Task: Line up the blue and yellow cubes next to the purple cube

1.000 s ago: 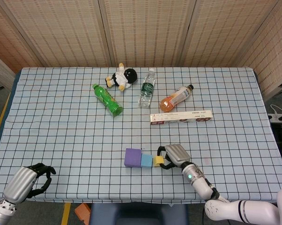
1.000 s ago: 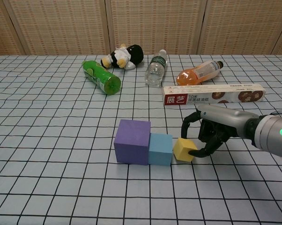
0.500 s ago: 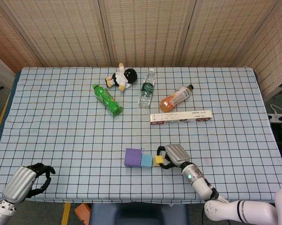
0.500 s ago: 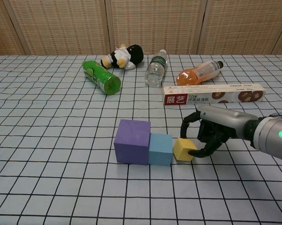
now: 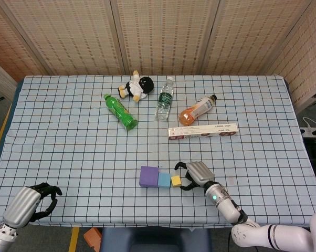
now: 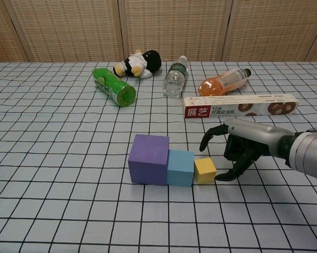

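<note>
Right robot hand (image 6: 241,149): silver-grey shell back, black fingers (image 6: 229,174), grey wrist with a lit green indicator at 3 o'clock, white forearm. Left robot hand (image 5: 29,203): matching silver shell, black fingers.

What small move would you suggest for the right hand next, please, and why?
Probably draw the right hand back from the yellow cube: its fingers are spread and appear clear of it, and the cube already sits against the blue cube, itself beside the purple cube.

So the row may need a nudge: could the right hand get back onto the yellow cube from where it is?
Probably yes: the right hand sits open just beside the yellow cube, nothing between them.
</note>
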